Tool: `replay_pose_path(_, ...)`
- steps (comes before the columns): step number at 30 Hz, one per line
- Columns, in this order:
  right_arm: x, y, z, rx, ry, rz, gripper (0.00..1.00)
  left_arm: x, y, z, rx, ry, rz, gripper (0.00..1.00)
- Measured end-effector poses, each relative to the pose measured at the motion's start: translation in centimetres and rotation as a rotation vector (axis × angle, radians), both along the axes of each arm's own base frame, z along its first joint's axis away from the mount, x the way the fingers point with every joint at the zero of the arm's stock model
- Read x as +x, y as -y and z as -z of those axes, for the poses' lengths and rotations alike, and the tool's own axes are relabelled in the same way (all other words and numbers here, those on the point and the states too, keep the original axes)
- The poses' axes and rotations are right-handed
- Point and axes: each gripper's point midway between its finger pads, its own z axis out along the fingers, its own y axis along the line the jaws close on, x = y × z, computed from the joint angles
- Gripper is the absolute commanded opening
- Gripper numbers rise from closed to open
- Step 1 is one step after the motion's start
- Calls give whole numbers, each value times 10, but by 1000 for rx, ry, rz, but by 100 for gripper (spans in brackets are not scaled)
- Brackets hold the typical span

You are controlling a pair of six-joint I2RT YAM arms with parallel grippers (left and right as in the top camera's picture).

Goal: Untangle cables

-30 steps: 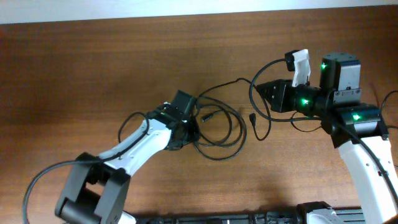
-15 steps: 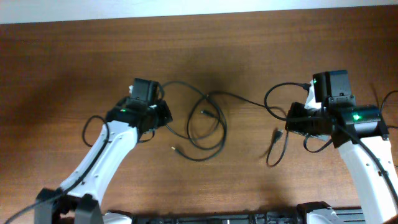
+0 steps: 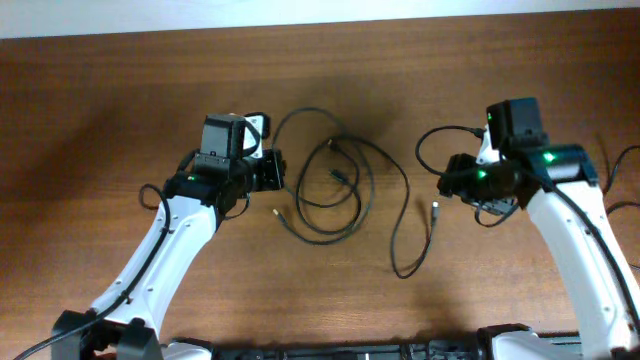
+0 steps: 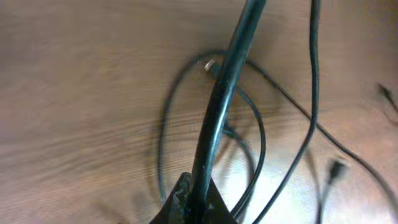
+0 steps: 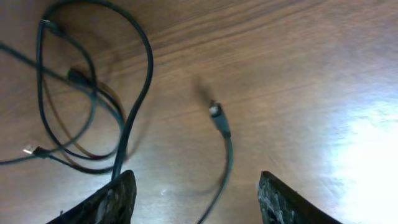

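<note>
**Partly spread out, centre loops left to clear**

The cables (image 3: 330, 190) lie in the middle of the desk (image 3: 120, 100), between the two arms. One long cord (image 5: 227, 155) sweeps out to the right and toward the near side. Its plug (image 3: 437, 207) rests on bare wood just left of the right pincer (image 5: 196, 180), and that strand looks free along most of its length.

The rest is not sorted. Several loops cross one another in a cluster at the centre, and a silver-tipped end (image 3: 277, 212) pokes out on the cluster's near-left side. How many separate cords make up the cluster I cannot tell.

The left pincer (image 4: 189, 202) is closed on one black strand, which runs away from its tips toward the loops. The right pincer stands wide open with nothing between its fingers.

I judge the job roughly half done: the crossed loops have yet to be drawn apart.
</note>
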Motion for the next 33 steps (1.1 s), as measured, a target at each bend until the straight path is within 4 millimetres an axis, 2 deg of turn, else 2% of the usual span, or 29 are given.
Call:
replay_pose_path(4, 14, -15, 9, 71, 3, -53, 61, 5, 13, -30, -49, 108, 86, 0)
replay_pose_path(7, 26, -34, 14, 164, 19, -130, 61, 8, 17, -68, -80, 231, 111, 0)
replay_pose_path(10, 27, -42, 19, 212, 5, -160, 61, 6, 18, -99, -99, 332, 124, 0)
replay_pose_path(14, 27, -47, 22, 238, -7, -176, 61, 3, 17, -121, -111, 401, 125, 0)
replay_pose_path(19, 27, -59, 16, 279, 39, -295, 61, 4, 15, -125, -112, 409, 108, 0)
replay_pose_path(25, 16, -108, -3, 380, 202, -679, 63, 15, -2, -122, -126, 356, -72, 0)
replay_pose_path(28, 18, -138, -13, 382, 336, -864, 68, 17, -6, -120, -133, 339, -117, 0)
replay_pose_path(31, 26, -157, -19, 345, 444, -969, 85, 16, -8, -117, -143, 308, -148, 0)
replay_pose_path(33, 32, -170, -22, 291, 515, -1025, 89, 15, -8, -114, -151, 285, -163, 0)
